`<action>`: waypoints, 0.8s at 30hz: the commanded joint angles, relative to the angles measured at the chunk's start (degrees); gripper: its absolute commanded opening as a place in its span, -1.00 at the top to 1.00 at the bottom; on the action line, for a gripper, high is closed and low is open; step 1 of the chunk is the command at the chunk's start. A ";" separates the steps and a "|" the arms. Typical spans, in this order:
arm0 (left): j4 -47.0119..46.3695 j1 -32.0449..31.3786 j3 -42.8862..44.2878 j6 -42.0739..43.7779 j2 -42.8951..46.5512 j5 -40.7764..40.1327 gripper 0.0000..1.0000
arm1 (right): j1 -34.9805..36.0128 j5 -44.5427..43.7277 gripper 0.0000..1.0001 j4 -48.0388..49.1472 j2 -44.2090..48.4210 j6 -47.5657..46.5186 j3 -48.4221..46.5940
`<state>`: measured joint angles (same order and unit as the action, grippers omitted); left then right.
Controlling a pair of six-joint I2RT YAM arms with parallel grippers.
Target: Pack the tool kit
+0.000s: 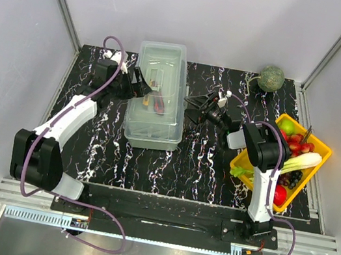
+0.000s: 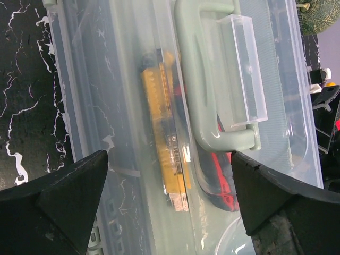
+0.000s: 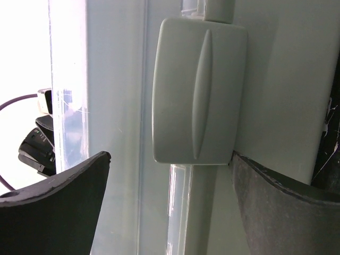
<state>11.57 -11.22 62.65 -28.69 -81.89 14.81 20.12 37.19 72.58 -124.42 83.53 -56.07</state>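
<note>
The pale grey-green tool kit box [image 1: 156, 95] lies on the black marbled table with its clear lid down. Through the lid I see a yellow knife [image 2: 162, 133] and red pliers [image 2: 223, 183] under the green carry handle [image 2: 199, 69]. My left gripper [image 1: 142, 85] is at the box's left side, open [image 2: 170, 156], looking across the lid with nothing between its fingers. My right gripper [image 1: 192, 107] is at the box's right side, open [image 3: 170, 155], its jaws standing either side of a grey-green latch [image 3: 199, 90] with one fingertip against its edge.
A yellow tray [image 1: 321, 152] of fruit and vegetables sits at the right edge beside the right arm. A round green melon [image 1: 272, 78] lies in the back right corner. Pale walls enclose the table [image 1: 203, 166] on three sides.
</note>
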 commanded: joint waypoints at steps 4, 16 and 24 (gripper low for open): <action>5.13 -1.70 0.19 6.01 -4.42 8.57 -0.98 | 2.29 6.58 -0.82 14.44 3.13 -3.45 -4.04; 5.83 -1.78 0.10 6.36 -6.26 9.98 -0.96 | 2.29 2.10 -0.61 -1.64 12.35 -13.47 -1.58; 5.65 -1.87 -0.16 6.36 -6.44 10.33 -0.95 | 2.12 2.45 -0.79 -2.35 11.57 -14.97 -3.60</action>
<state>11.86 -10.39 64.51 -24.49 -83.81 18.44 19.70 36.16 61.36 -117.16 70.94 -55.55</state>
